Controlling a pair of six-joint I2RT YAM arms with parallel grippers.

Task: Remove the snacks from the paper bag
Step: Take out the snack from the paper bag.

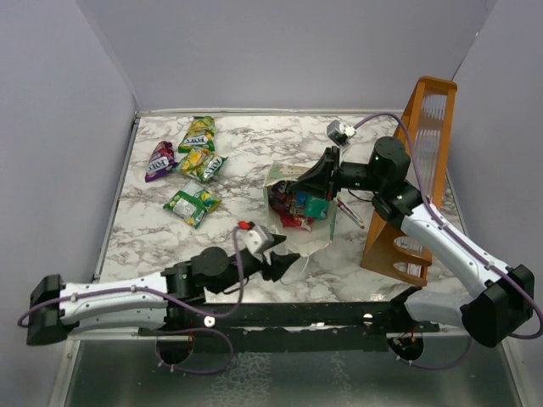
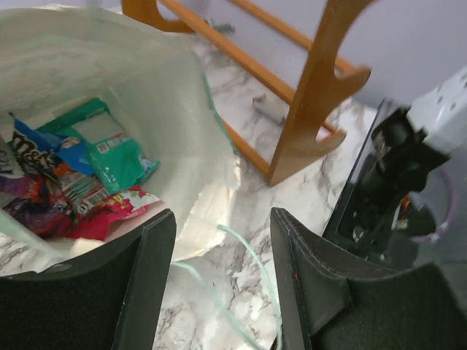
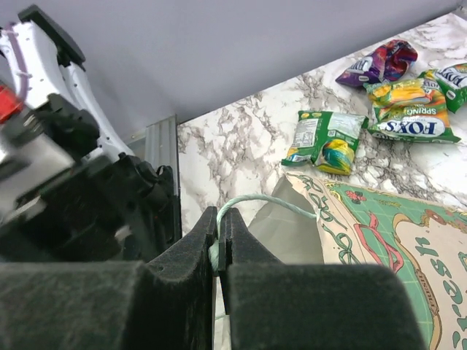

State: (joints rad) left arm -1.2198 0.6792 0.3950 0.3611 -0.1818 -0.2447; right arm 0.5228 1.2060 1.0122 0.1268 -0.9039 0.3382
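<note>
Grey walls box in a marbled worktop, the paper bag lying at its centre with snacks inside and four more at ten o'clock. Its handle is pinched in the right tool; the left tool, half open, holds nothing.

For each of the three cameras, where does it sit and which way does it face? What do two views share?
Top external: above and behind the arm bases, looking down on the table; both arms show.
Left wrist: on the left arm, facing into the paper bag at the snacks; its open left gripper shows.
Right wrist: on the right arm, facing across the bag towards loose snacks; its right gripper shut on the handle.
Shared: both wrist views show the bag and the other arm.
</note>
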